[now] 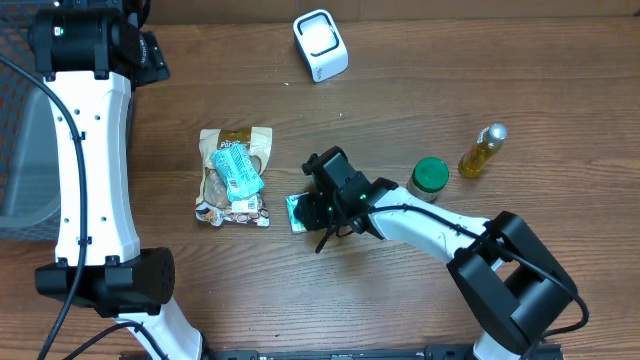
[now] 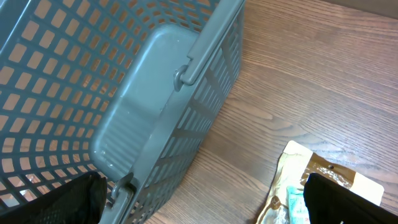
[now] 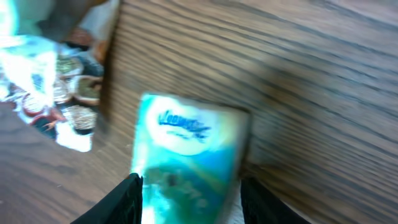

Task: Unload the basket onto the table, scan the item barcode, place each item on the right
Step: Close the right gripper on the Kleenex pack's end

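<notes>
The item, a green-and-blue tissue pack (image 3: 186, 155), lies flat on the wooden table, blurred in the right wrist view. My right gripper (image 3: 189, 205) straddles it with a finger close along each long side and a thin gap at the right finger, so it is open around the pack. From overhead the same gripper (image 1: 312, 208) covers most of the pack (image 1: 297, 212). The white barcode scanner (image 1: 320, 45) stands at the back of the table, well away from the pack. My left gripper (image 2: 205, 211) hangs wide open and empty over the basket's corner.
A grey mesh basket (image 2: 155, 93) sits at the far left edge (image 1: 20, 140). A snack bag (image 1: 235, 178) with a small blue pack on top lies left of the item. A green-lidded jar (image 1: 430, 177) and a yellow oil bottle (image 1: 483, 150) stand to the right.
</notes>
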{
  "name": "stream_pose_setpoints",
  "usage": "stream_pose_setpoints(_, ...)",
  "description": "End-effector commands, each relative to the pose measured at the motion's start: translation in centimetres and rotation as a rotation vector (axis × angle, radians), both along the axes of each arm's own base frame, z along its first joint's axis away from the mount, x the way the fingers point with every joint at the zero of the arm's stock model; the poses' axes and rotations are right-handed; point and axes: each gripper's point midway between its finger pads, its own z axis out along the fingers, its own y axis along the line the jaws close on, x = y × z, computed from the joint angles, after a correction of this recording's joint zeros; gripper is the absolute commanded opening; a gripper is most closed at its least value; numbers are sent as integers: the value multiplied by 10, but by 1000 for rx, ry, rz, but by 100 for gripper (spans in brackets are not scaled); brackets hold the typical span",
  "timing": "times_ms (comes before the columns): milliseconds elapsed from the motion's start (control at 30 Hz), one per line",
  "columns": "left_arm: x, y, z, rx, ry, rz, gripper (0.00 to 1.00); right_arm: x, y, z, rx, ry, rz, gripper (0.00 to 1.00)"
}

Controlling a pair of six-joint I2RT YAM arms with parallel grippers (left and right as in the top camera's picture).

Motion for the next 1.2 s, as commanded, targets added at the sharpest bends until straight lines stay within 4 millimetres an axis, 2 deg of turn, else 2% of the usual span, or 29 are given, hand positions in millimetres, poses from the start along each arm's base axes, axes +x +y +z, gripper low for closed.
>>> stream_pose_setpoints(0, 0, -1, 8, 5, -18, -17, 100, -4, 6, 10, -4, -55, 39, 47)
stream_pose_setpoints(433, 0, -1, 8, 4, -18, -17, 99, 6, -4, 8, -25, -62, -21, 47)
stream_pose_setpoints(833, 0, -1, 8, 4, -18, -17, 99, -3, 0, -1, -11, -10, 3, 43)
stream_pose_setpoints(1033, 0, -1, 8, 4, -18, -17, 100, -4, -1, -8, -23, 2, 3, 38)
stream_pose_setpoints(1167, 0, -1, 8, 4, -18, -17, 99, -3, -1, -8, -25, -3, 0, 38)
